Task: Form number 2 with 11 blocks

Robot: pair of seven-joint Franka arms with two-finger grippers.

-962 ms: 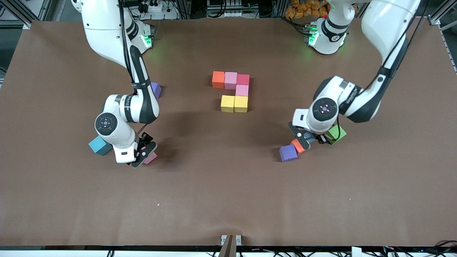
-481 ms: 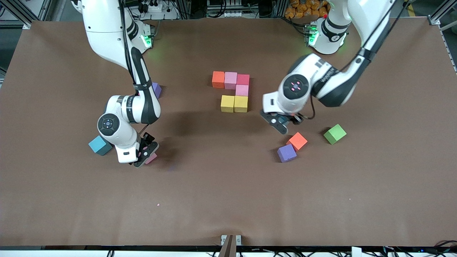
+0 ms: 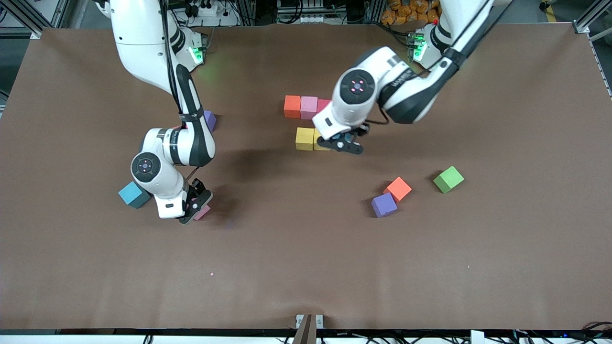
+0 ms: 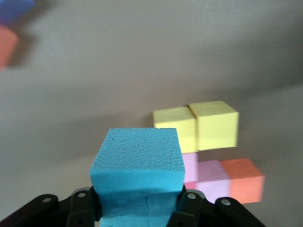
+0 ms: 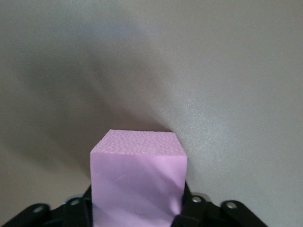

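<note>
Over the yellow pair [image 3: 306,138] of the half-built number 2 [image 3: 309,122], the left gripper [image 3: 342,145] is pinching a light blue cube [image 4: 137,161].

Down at the right arm's end of the surface [image 3: 306,248], the right gripper [image 3: 193,206] is closing around a pink cube [image 5: 138,179], right beside a second light blue cube [image 3: 133,194].

Progress looks like roughly half. The top row is orange [image 3: 292,106], pink [image 3: 309,107] and red [image 3: 325,104]. Under the red one, the left wrist view shows a pink cube, then the two yellows. By my count five of the blocks are still to go, one of them already in a gripper.

A loose orange cube [image 3: 398,188] and a purple cube [image 3: 384,204] sit touching near the green cube [image 3: 448,179]. Another purple one [image 3: 209,120] peeks out by the right arm.

The digit's long axis runs from the robots' bases toward the front camera. Its top row is farthest from that camera, so it should read upright from there.
</note>
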